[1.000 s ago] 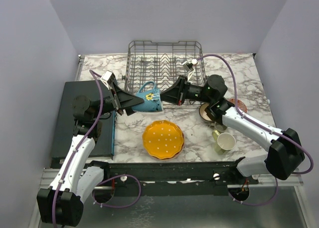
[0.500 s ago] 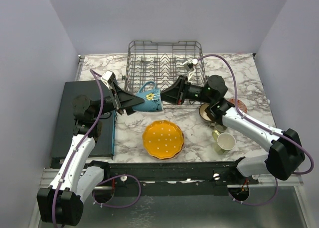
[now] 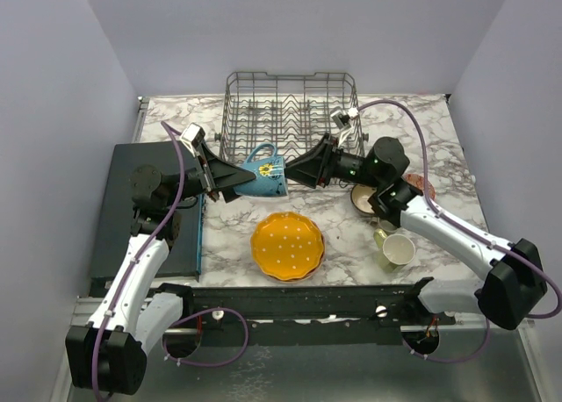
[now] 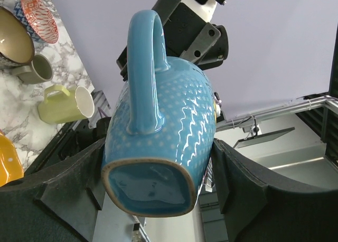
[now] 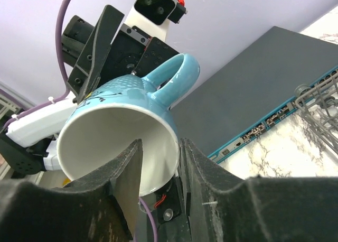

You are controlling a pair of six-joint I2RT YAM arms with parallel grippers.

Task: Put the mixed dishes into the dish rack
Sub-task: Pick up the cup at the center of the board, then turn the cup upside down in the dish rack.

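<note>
Blue mug, clamped inside left pincer

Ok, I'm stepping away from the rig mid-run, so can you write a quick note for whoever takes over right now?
Left gripper: clamped on the base end of the blue mug, which is held on its side in the air in front of the dish rack.
Right gripper: jaws parted astride the mug's rim, one finger inside, not clamping.
On the table: orange dotted plate, yellow mug, olive mug, brown bowl, patterned bowl.
Done: no dish is in the rack.
Left: rack the blue mug, then the other five.
</note>
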